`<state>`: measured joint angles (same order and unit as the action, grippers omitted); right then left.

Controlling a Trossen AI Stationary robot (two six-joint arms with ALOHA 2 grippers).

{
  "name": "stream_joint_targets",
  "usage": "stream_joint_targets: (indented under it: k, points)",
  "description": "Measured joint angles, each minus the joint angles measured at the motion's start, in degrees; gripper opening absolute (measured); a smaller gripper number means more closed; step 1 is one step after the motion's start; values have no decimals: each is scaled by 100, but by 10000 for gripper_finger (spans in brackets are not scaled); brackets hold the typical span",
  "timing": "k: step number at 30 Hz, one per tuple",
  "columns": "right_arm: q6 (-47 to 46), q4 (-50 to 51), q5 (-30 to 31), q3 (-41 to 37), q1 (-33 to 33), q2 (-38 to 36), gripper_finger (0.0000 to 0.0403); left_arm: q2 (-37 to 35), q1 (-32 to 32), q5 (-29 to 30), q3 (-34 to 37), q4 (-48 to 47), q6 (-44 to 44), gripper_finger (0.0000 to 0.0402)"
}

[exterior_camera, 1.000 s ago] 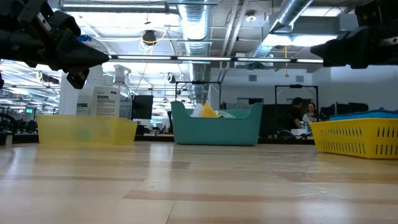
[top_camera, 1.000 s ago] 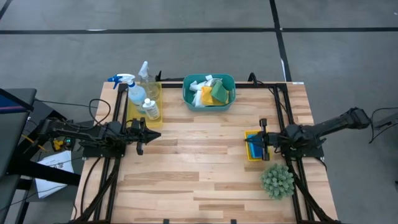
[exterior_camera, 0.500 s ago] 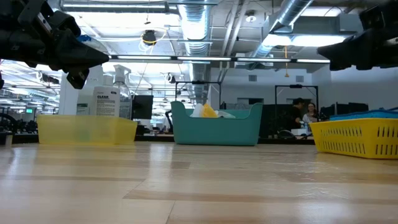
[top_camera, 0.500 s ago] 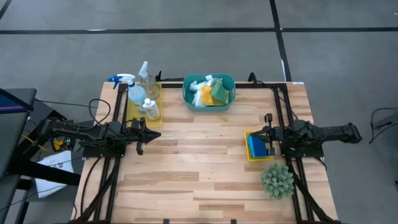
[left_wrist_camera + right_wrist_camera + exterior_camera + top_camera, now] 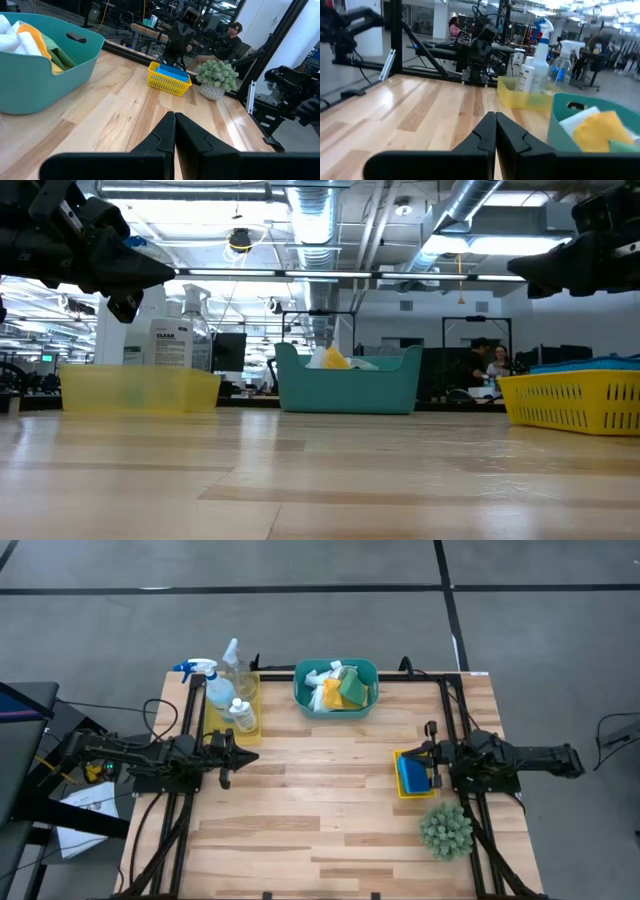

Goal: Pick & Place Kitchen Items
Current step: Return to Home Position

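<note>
Wood-plank surface (image 5: pixel 320 802) carried the whole stock, each lot already binned. Teal basin (image 5: pixel 299 700), far centre, held the white cloth (image 5: pixel 317 681), yellow cloth (image 5: pixel 330 693) and green cloth (image 5: pixel 355 688), heaped together; judged light and limp, best pinched at a raised fold. Left yellow tray (image 5: pixel 248 736), far left, held the blue-trigger clear spray bottle (image 5: pixel 218 690), white-trigger clear spray bottle (image 5: pixel 233 662) and small labelled white bottle (image 5: pixel 241 715), all upright; judged slick and top-heavy, the sprayers best taken at the neck under their triggers, the small one round the body. Right yellow tray (image 5: pixel 399 791), towards the right edge, held a blue sponge (image 5: pixel 411 773), judged light and springy, best taken across its narrow sides; whether one sponge or two lay there could not be told from above. Spiky green plant (image 5: pixel 446 830) stood just beside that tray. Left pincer (image 5: pixel 174 120) was clenched on nothing, raised near the left tray. Right pincer (image 5: pixel 495 118) was likewise clenched and empty, raised over the right tray's back part. No stock lay loose on the planks; the job appeared complete.
</note>
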<state>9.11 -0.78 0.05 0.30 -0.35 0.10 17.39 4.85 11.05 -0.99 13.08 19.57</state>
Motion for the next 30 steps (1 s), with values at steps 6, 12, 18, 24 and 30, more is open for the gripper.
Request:
stream_joint_targets:
  k: [6,12,18,24,30]
  points:
    - [-1298,0,-2,0,-62,0,0,0,1,0,0,0,0,3]
    - [-1725,0,-3,-2,-47,0,0,0,1,2,0,0,0,3]
    - [-1725,0,-3,-2,-47,0,0,0,0,0,0,0,0,3]
    - [-1723,0,-2,-2,-47,0,0,0,1,1,0,0,0,3]
    - [-1717,0,-3,-2,-47,0,0,0,0,2,0,0,0,3]
